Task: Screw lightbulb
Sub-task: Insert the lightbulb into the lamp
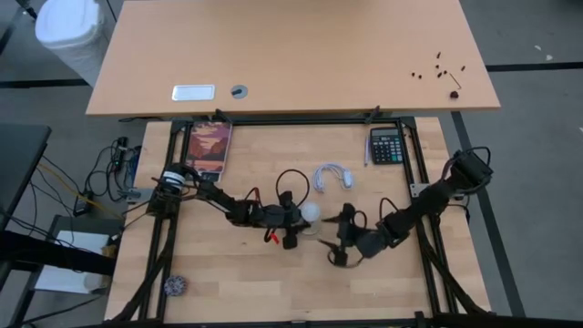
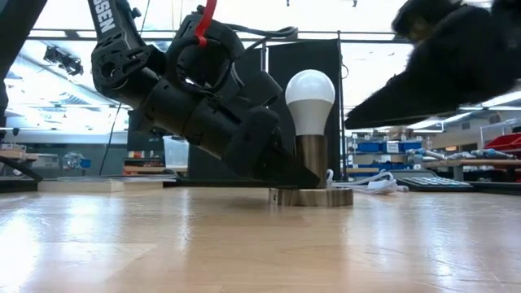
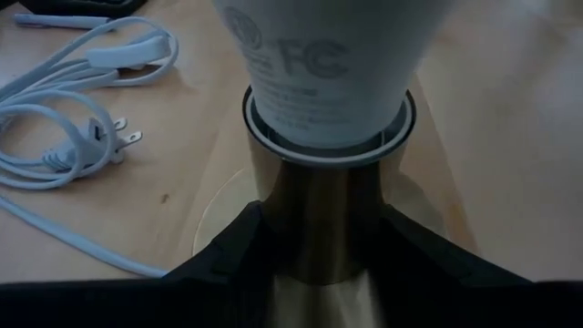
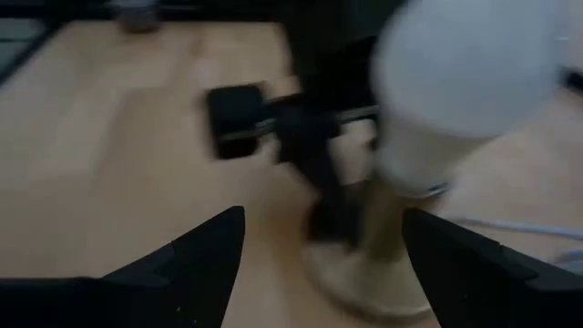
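1. Wood in pale planks forms the table, and the landmark for every place below is the socket, a brass-coloured stem on a round flat foot standing near the table's middle.
2. At the socket's stem the left gripper is set low, 1 dark finger pressed on each side of the brass, so the fingers are clamped on the stem and the base is judged to be steadied against turning.
3. Just beside the socket, on the side away from the left arm, the right gripper is held with its 2 fingers spread wide apart and nothing between them; the bulb is seen a little ahead of the gap, not yet enclosed.
4. On top of the socket the lightbulb stands upright, its narrow base down inside the collar; how far it is threaded cannot be told.
5. Handling is judged as follows: the bulb is light, its smooth white dome is slippery and probably thin-walled, so a hard squeeze could crack it or let it skid.
6. Hold is best taken around the wide part of the dome, evenly from 2 opposite sides, with gentle pressure, and the turn kept square to the stem so the thread is not crossed.
7. Beyond the socket a coiled white cord lies clear of both grippers.
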Robot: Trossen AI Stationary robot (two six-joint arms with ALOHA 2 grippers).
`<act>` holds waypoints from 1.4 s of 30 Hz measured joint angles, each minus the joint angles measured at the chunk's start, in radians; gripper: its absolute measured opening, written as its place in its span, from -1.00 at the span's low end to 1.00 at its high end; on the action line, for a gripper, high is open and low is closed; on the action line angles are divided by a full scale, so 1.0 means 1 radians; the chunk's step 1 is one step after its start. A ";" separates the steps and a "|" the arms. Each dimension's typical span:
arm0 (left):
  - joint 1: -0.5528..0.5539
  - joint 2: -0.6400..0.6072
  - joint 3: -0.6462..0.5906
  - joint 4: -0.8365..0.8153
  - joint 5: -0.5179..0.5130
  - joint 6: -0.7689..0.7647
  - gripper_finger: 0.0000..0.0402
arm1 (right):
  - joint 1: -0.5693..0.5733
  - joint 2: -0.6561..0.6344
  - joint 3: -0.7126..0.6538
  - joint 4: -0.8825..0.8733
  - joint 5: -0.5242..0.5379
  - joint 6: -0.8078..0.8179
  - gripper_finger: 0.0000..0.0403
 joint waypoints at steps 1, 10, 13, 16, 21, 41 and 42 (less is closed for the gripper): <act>-0.001 0.000 0.000 0.001 0.008 0.001 -0.14 | -0.020 0.000 0.000 0.004 0.001 -0.004 0.52; -0.009 0.000 0.000 0.005 0.062 0.009 -0.14 | -0.159 0.000 0.000 0.077 -0.206 -0.074 0.52; -0.009 0.000 0.000 0.005 0.054 0.009 -0.14 | -0.140 0.000 0.000 0.108 -0.221 -0.090 0.52; -0.011 0.000 0.000 0.006 0.035 0.013 -0.14 | -0.102 0.000 0.000 0.107 -0.213 -0.051 0.52; -0.001 0.000 -0.001 0.006 -0.014 0.006 -0.14 | -0.020 0.000 0.000 0.089 -0.238 0.042 0.52; -0.009 0.001 -0.001 0.013 0.080 0.014 -0.14 | -0.170 -0.003 0.000 0.089 -0.236 -0.057 0.52; -0.009 0.001 -0.001 0.013 0.079 0.014 -0.14 | -0.169 -0.003 0.000 0.108 -0.256 -0.067 0.52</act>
